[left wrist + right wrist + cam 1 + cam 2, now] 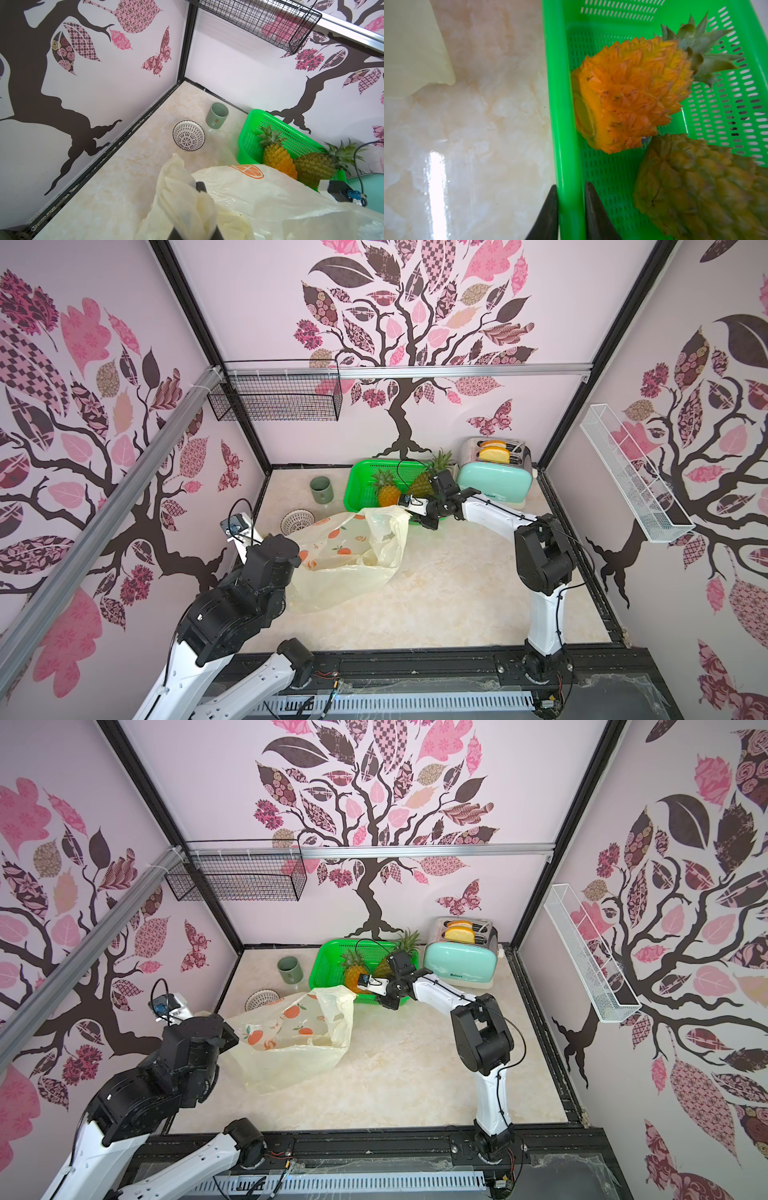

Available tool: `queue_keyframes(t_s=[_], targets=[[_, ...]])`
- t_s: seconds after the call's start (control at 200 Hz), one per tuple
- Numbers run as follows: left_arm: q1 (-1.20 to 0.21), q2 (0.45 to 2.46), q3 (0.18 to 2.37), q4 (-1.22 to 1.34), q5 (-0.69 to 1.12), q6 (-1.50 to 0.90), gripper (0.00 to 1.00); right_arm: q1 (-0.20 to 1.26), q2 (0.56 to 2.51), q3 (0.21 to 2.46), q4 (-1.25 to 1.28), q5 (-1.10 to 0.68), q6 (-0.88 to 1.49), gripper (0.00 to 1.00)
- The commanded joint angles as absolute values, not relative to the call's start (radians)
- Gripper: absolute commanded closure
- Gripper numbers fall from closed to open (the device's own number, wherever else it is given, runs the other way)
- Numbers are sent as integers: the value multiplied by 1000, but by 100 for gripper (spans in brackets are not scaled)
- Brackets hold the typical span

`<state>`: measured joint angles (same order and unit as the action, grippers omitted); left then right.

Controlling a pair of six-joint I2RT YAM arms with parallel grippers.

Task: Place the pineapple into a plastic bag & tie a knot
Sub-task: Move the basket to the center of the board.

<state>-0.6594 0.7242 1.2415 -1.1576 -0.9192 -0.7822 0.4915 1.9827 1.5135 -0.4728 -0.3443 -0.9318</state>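
The pale-yellow plastic bag with orange-fruit prints lies slack and open-mouthed on the table. My left gripper is shut on a bunched fold of its film. An orange pineapple lies in the green basket beside a darker pineapple. My right gripper straddles the basket's near rim, one finger outside, one inside, both against it. It touches neither fruit. No knot is in view.
A green mug and a patterned bowl stand left of the basket. A mint toaster with bread sits right of it. A black wire basket and a white wire shelf hang on the walls.
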Motion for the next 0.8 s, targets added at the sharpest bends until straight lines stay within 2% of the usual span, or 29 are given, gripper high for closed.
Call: queue_keyframes(t_s=[0.0,0.43,0.72,0.795], targets=[[-654,721,1246,-1162,-926,-793,100,507,1896,1452,-496,-333,-755,77],[-654,721,1218,-1136,-896,-801,100,544,1701,1206,-560,-131,-520,84],[-653,730,1198,-1112,-871,-809,100,563,1603,1115,-636,-83,-396,84],[-653,733,1191,-1100,-858,-808,100,563,1580,1108,-629,-98,-372,77]])
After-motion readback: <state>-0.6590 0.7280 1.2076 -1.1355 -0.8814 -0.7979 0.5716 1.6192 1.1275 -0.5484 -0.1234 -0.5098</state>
